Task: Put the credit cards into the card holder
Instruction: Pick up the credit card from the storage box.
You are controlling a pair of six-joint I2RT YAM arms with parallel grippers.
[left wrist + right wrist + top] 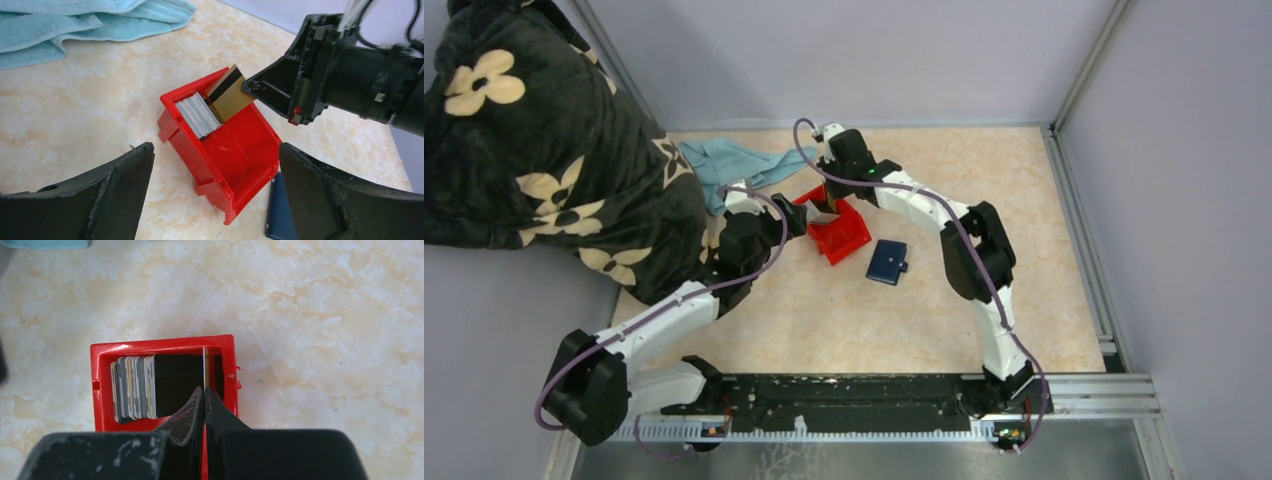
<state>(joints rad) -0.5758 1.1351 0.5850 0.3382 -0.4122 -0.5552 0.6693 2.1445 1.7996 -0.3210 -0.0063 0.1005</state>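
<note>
A red bin (849,240) holds a stack of credit cards (197,114) standing on edge, also visible as the stack (134,387). My right gripper (205,390) is shut on one tan credit card (231,94) with a dark stripe, tilted over the bin; in the right wrist view this card (205,365) shows edge-on. From above, the right gripper (825,207) sits over the bin's far side. My left gripper (216,147) stands open and empty at the bin's near-left side, seen from above as the left gripper (796,220). The navy card holder (887,262) lies closed right of the bin, partly hidden in the left wrist view (279,212).
A teal towel (724,165) lies behind the bin at the back left. A dark floral blanket (534,140) covers the left side, over the table edge. Grey walls with metal rails enclose the tan marbled table (1024,250).
</note>
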